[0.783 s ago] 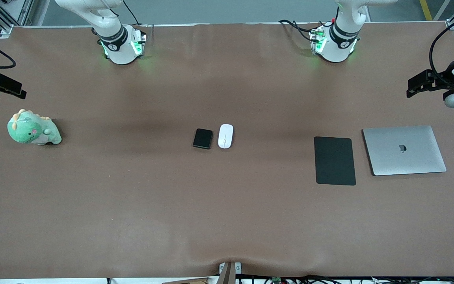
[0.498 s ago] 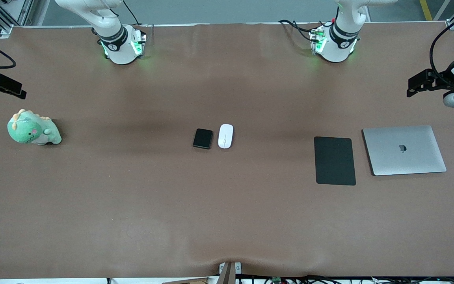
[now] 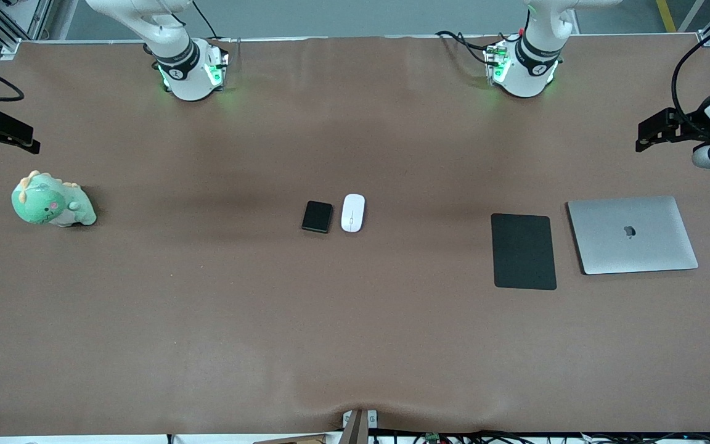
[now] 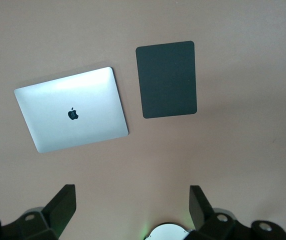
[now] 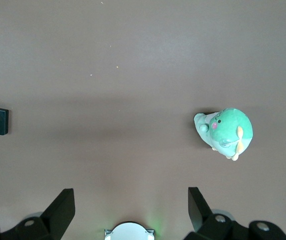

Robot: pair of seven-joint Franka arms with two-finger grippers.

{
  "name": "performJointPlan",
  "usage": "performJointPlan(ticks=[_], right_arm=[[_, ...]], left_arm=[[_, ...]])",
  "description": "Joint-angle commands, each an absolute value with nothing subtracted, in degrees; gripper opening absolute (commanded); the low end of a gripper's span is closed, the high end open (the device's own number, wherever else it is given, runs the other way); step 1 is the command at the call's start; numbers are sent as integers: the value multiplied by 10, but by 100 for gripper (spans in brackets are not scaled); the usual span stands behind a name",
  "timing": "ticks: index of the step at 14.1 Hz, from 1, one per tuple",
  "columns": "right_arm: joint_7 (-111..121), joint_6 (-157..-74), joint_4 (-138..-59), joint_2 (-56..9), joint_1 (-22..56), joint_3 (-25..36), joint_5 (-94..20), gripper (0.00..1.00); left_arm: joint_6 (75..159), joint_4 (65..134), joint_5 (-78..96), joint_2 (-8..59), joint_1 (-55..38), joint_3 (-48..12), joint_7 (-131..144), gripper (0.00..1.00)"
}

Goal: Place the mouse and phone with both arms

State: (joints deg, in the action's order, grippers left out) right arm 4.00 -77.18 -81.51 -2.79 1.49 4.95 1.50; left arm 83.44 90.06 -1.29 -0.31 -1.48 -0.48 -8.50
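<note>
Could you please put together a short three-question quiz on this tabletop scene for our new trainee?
1. True or false: the phone lies on the black mat.
2. Which item lies beside the mouse at mid-table?
A) the laptop
B) the phone
C) the plush dinosaur
3. Fill in: the left claw and the right claw both hang open over the table, holding ____.

Key
1. False: it lies on the bare table, apart from the mat.
2. B
3. nothing
</note>
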Motion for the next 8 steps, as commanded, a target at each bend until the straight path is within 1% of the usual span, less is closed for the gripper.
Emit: performJointPlan(ticks=[1,8], right_arm=[[49,-773,-809,-28,9,45,19,100],[49,-770,-809,-27,8,45,12,100]], left_arm=[[826,887,-26,11,-24,-8,-78,100],[828,887,-28,35,-45,-34,-15,100]])
